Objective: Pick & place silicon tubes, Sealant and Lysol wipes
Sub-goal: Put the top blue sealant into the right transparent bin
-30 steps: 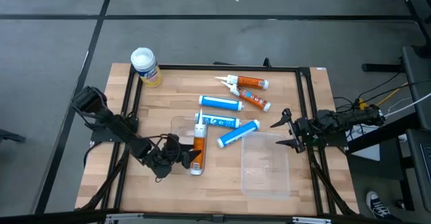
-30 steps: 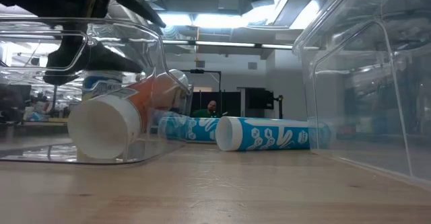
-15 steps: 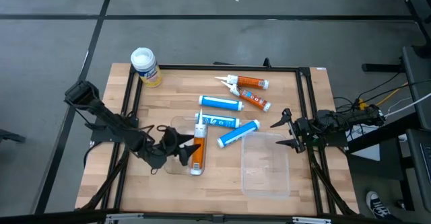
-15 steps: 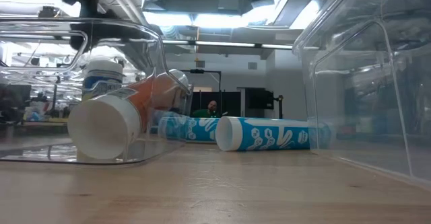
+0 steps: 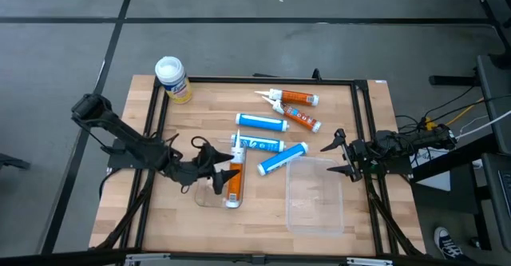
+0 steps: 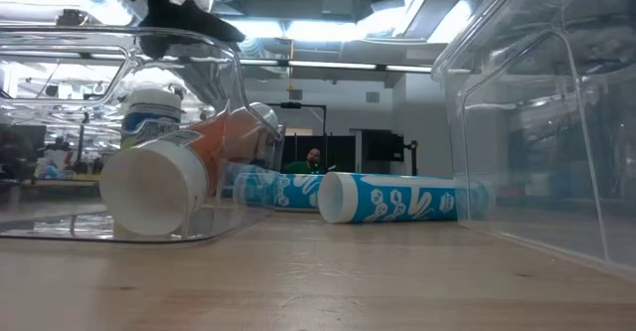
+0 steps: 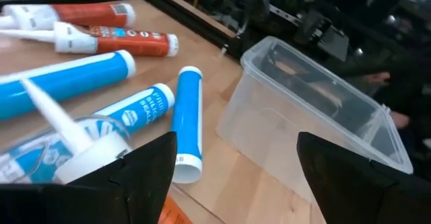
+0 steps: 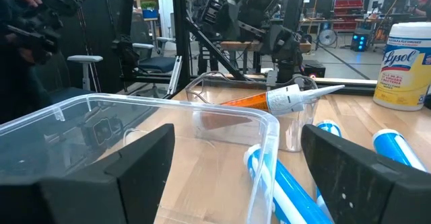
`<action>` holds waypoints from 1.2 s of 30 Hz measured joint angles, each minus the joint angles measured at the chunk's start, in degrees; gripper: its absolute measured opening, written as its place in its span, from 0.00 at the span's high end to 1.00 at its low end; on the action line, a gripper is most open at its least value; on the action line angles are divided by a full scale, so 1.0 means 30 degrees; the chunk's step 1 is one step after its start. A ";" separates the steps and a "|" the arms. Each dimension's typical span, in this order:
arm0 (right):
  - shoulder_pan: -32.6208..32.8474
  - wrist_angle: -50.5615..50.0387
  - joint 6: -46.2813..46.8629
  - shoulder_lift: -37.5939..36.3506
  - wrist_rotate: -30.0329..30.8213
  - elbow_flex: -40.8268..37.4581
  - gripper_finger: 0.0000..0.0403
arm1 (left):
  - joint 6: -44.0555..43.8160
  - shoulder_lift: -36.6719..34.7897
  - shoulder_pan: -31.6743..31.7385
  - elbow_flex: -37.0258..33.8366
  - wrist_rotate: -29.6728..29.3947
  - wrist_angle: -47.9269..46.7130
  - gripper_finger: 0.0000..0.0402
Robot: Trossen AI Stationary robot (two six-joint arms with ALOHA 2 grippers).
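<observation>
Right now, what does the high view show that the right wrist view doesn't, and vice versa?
Only the high view: the two orange tubes at the table's far side, the left gripper open above the small clear bin, and the right gripper open at the table's right edge. Only the right wrist view: the room beyond the table, with chairs and equipment. Both: the Lysol wipes, the large clear bin, the orange tube lying in the small bin, and blue tubes.
</observation>
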 joint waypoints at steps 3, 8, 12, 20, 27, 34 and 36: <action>0.0001 0.0002 0.0000 0.0000 0.0000 0.0003 0.20 | 0.0778 -0.0103 0.0649 0.0000 0.1385 -0.0007 0.25; -0.0003 0.0000 0.0000 0.0000 0.0000 0.0003 0.20 | 0.1769 -0.0116 0.1667 0.0000 0.3372 -0.0002 0.25; -0.0001 0.0004 0.0000 -0.0003 0.0000 0.0003 0.20 | 0.2568 -0.0116 0.2565 0.0009 0.4217 -0.0011 0.25; -0.0002 0.0003 0.0000 0.0000 0.0000 0.0003 0.20 | 0.6376 -0.0116 0.4697 0.1780 0.4900 -0.1862 0.25; 0.0003 0.0004 0.0000 0.0000 0.0000 0.0003 0.20 | 0.8448 -0.0116 0.6803 0.3609 0.4929 -0.4842 0.25; 0.0004 0.0003 0.0000 0.0000 0.0000 0.0003 0.20 | 0.8629 0.0100 0.8980 0.5460 0.4914 -0.7924 0.25; 0.0000 0.0004 0.0000 0.0000 0.0000 0.0003 0.20 | 0.8624 0.0314 0.9542 0.5760 0.4996 -0.8493 0.25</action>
